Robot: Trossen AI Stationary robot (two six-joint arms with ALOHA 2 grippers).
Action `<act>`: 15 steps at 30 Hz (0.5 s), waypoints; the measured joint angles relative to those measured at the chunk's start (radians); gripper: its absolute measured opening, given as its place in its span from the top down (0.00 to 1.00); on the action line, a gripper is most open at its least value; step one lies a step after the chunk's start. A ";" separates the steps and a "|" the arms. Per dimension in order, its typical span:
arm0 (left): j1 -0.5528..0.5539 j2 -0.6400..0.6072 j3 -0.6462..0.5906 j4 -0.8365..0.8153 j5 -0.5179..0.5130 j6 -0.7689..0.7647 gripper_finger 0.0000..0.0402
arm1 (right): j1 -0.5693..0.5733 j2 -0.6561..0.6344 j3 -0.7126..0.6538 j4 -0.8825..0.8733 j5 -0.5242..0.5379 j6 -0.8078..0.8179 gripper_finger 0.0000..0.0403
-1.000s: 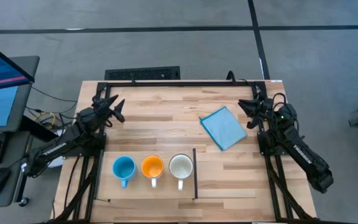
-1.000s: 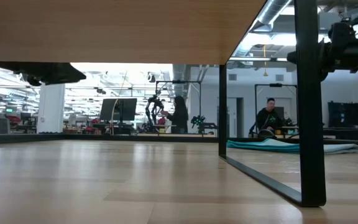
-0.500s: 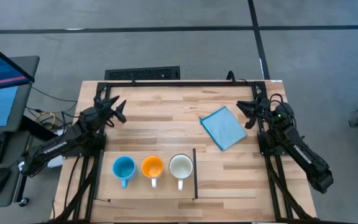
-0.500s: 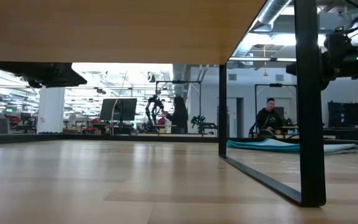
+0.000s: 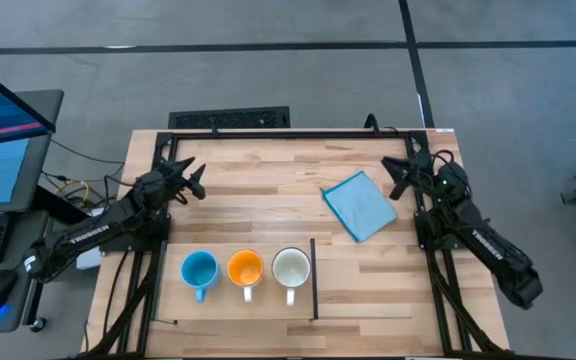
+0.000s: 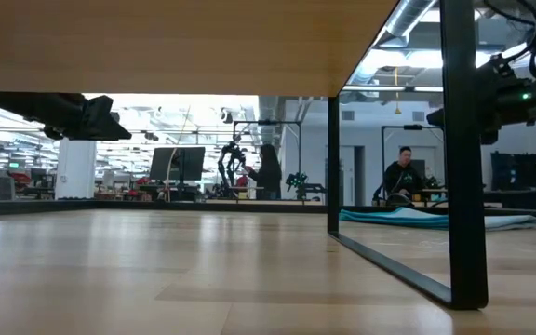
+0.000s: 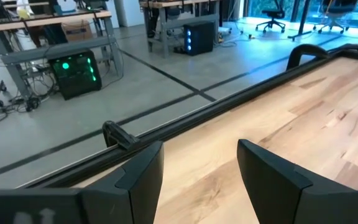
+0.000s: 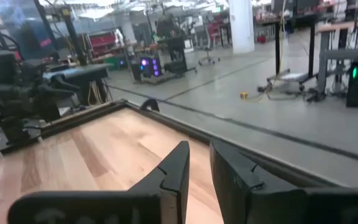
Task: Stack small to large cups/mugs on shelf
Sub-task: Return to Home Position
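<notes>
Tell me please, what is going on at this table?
Nothing is being handled. The blue mug, orange mug and white mug stand in a row on the shelf. The left gripper and the right gripper hover open and empty, away from the mugs, the right one beside the blue cloth.

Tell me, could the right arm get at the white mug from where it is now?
Probably yes. The right end effector hangs at the right edge of the table; only the flat blue cloth and a thin black strip lie between it and the white mug, whose top is uncovered.
</notes>
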 joint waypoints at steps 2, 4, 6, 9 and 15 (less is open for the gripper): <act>0.000 0.001 0.000 0.000 0.000 -0.001 0.51 | 0.000 0.027 0.000 0.000 0.000 0.000 0.79; 0.000 0.001 0.000 0.000 0.000 -0.012 0.51 | 0.000 0.057 0.000 0.000 0.000 0.000 0.79; 0.000 0.001 0.000 0.000 0.000 -0.009 0.51 | 0.000 0.085 0.000 0.000 -0.001 0.000 0.79; 0.000 0.001 0.000 0.000 -0.001 -0.004 0.51 | 0.000 0.125 0.000 0.000 -0.001 0.000 0.79; 0.000 0.001 0.000 0.000 -0.001 -0.003 0.51 | 0.000 0.184 0.000 0.000 -0.006 0.028 0.79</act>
